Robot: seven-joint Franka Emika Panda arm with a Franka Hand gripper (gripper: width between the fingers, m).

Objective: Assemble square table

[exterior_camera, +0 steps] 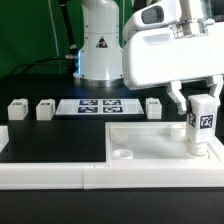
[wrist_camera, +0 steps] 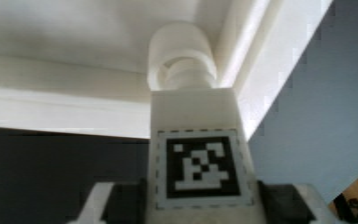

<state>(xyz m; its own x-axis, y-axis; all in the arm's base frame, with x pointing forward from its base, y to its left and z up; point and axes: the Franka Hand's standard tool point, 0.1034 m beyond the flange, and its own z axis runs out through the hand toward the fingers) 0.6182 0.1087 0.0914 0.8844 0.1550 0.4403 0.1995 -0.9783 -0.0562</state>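
Your gripper [exterior_camera: 200, 106] grips a leg [exterior_camera: 203, 130] upright over the slab's [exterior_camera: 160, 135] corner socket [wrist_camera: 190, 66]. Centre it, lower it straight, then twist it in.

Exterior light: bright, even; white plastic square slab [exterior_camera: 150, 138] glares, surface detail washed out
Black matte tabletop [exterior_camera: 50, 135]: dim; faint soft shadows
Wrist sharpness: small white tagged plastic leg [wrist_camera: 194, 110] soft; background blurred

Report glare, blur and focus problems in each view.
Exterior view: bright light washes out the white plastic square tabletop, its edges faint; the black table is dark. Wrist view: soft focus throughout; the small white tagged leg close to the lens is blurred, its tag edges smeared.
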